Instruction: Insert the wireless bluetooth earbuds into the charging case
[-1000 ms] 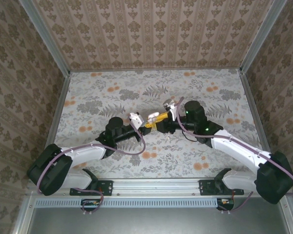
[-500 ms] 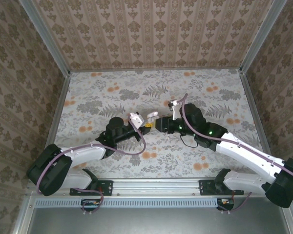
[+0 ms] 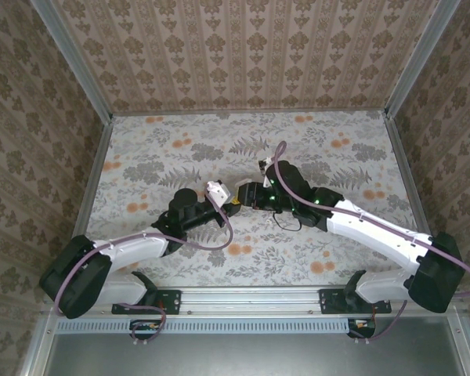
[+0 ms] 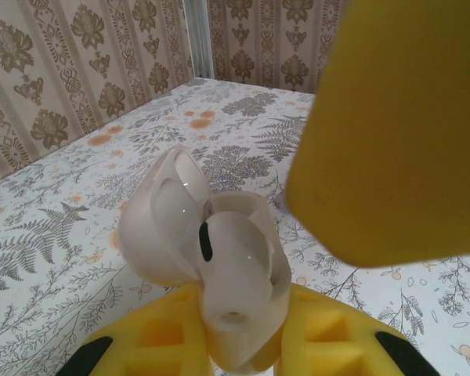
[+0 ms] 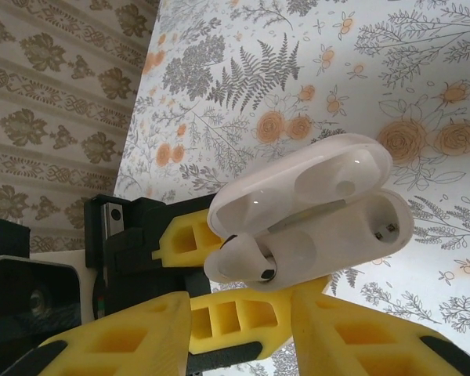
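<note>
Both arms point(image 3: 129, 247) point(image 3: 376, 229) bend inward; left end effector point(image 3: 233, 201) grips charging case point(image 5: 313, 204)

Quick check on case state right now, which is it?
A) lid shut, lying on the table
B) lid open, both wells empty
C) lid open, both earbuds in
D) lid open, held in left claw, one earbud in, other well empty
D: the left claw clamps the charging case off the table with its lid up. One earbud sits in a well, and the other well is bare.
</note>
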